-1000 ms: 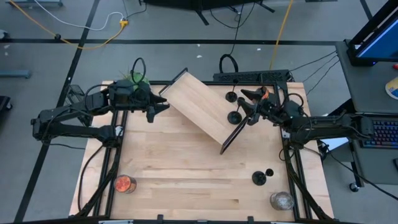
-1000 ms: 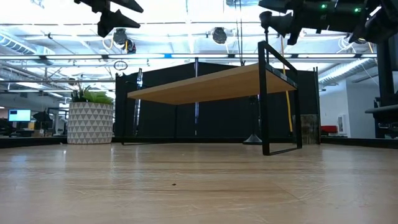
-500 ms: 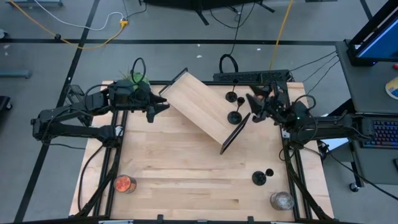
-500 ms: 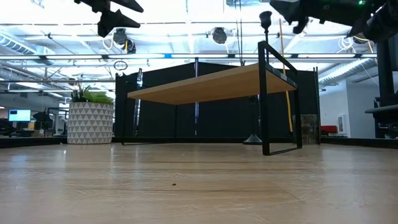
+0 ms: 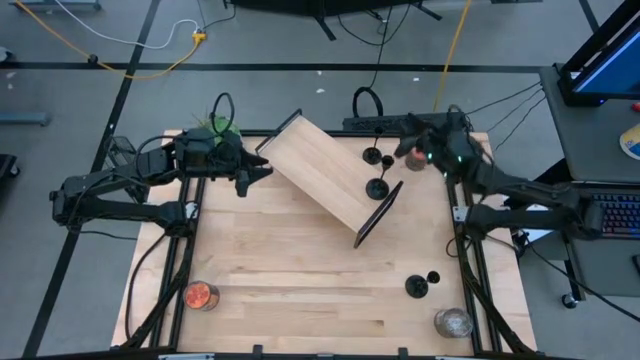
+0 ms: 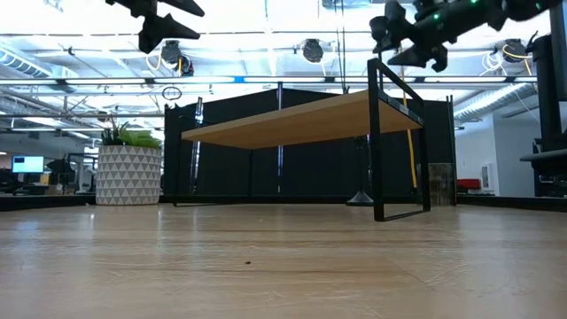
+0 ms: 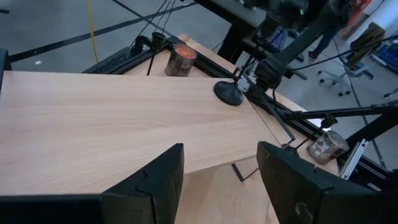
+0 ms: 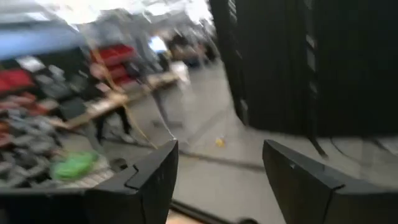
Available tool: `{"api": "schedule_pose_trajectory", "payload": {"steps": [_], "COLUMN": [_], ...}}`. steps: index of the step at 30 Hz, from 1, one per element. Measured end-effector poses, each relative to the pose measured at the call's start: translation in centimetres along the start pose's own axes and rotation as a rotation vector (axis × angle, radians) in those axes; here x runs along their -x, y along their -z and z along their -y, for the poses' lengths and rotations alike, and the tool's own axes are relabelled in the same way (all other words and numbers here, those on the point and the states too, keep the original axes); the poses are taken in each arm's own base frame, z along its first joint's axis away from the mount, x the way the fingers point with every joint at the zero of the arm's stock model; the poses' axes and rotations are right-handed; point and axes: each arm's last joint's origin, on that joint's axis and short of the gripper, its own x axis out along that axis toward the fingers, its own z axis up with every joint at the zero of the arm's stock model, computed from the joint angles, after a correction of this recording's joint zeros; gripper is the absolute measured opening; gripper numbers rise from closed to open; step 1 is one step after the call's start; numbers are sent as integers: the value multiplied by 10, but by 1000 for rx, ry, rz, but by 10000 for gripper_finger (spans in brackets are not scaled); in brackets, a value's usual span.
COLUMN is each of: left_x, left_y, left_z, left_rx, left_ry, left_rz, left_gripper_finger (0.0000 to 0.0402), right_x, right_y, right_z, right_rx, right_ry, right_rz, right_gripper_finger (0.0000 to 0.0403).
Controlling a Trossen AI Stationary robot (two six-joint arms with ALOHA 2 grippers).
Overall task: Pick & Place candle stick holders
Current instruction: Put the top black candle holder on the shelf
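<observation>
Your right gripper (image 5: 408,150) now has its jaws apart and empty, having swung away from the holder on the shelf (image 5: 320,170) toward the table's far edge. That candle stick holder (image 5: 377,188) stands released on the shelf end, another (image 5: 372,156) just behind, a third (image 5: 417,287) near the front. Your left gripper (image 5: 258,170), jaws apart, hangs beside the shelf.

Counts, high view: three candle stick holders, two by the shelf right of centre (image 5: 372,156) (image 5: 378,188), one lower right (image 5: 417,286). One wooden shelf (image 5: 318,176). Three glass jars, lower left (image 5: 200,296), lower right (image 5: 452,322) and upper right. One potted plant (image 5: 218,125), upper left. Two arms.
</observation>
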Motion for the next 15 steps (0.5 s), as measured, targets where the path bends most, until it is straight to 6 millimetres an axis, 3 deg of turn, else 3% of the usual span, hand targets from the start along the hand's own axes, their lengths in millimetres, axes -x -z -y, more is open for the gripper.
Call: {"api": "schedule_pose_trajectory", "payload": {"steps": [7, 15], "left_x": [0, 0], "left_y": [0, 0], "left_z": [0, 0], "left_rx": [-5, -8], "left_ry": [8, 11], "left_rz": [-4, -5], "left_gripper_finger": [209, 209], "right_x": [-17, -44], "right_y": [-36, -35], "right_z": [13, 35], "right_rx": [-68, -172], "right_ry": [-43, -20], "right_rz": [-109, -285], "right_gripper_finger": [226, 226]}}
